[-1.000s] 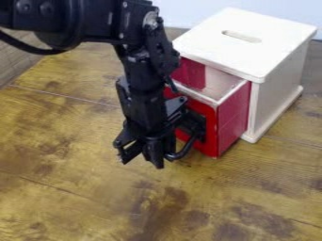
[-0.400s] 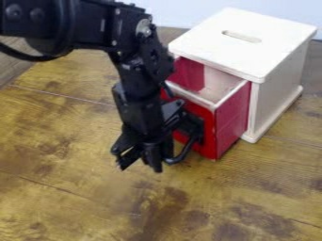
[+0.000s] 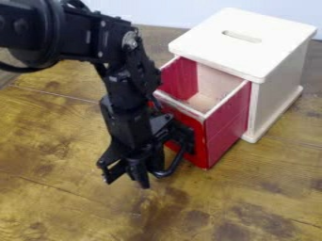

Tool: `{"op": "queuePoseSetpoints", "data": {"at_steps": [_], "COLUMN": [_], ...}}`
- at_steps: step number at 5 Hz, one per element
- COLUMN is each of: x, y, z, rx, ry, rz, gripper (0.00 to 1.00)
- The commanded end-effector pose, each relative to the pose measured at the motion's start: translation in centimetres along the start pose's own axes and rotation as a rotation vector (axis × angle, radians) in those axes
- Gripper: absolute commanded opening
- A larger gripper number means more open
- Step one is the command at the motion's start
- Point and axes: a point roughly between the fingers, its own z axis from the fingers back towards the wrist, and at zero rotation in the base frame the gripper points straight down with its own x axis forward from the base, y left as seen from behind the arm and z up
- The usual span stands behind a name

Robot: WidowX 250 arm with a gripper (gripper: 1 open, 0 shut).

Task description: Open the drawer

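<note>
Just in front of the box (image 3: 258, 56), the end effector (image 3: 134, 172) points straight down at the surface (image 3: 51, 202), its dark fingers low over the wood. The fingers show a small gap, but from this view I cannot tell for certain whether they are parted or clamped, nor whether they grip the handle (image 3: 180, 151). That black loop sits just beside the fingers, on the side toward the box, and appears to touch or nearly touch them.

Behind the handle, the drawer (image 3: 208, 108) stands partly pulled out of the box, its red front facing the arm and its pale inner wall and open cavity visible from above. The box itself sits near the far right of the surface, its top slot uncovered.

Judging by this, the drawer is already a good way open and the step in hand is finishing the pull or letting go. To do it well, any further pull should run straight out along the line of the drawer, level with the surface, so the drawer does not bind or drag the light box along. If releasing, the fingers should spread fully and clear the loop before the arm lifts, otherwise the handle may snag and tip the box.
</note>
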Motion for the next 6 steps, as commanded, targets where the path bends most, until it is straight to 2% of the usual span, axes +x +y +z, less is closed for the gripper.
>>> {"op": "queuePoseSetpoints", "data": {"at_steps": [1, 2, 5, 6], "x": [1.8, 2.2, 0.9, 0.4], "y": [2.0, 1.2, 0.0, -1.2], "z": [-0.5, 0.0, 1.1, 1.1], "rx": [0.103, 0.113, 0.121, 0.125], "ry": [0.032, 0.033, 0.031, 0.029], "rz": [-0.054, -0.127, -0.163, -0.206], "gripper": [0.00, 1.00, 1.00, 1.00]}}
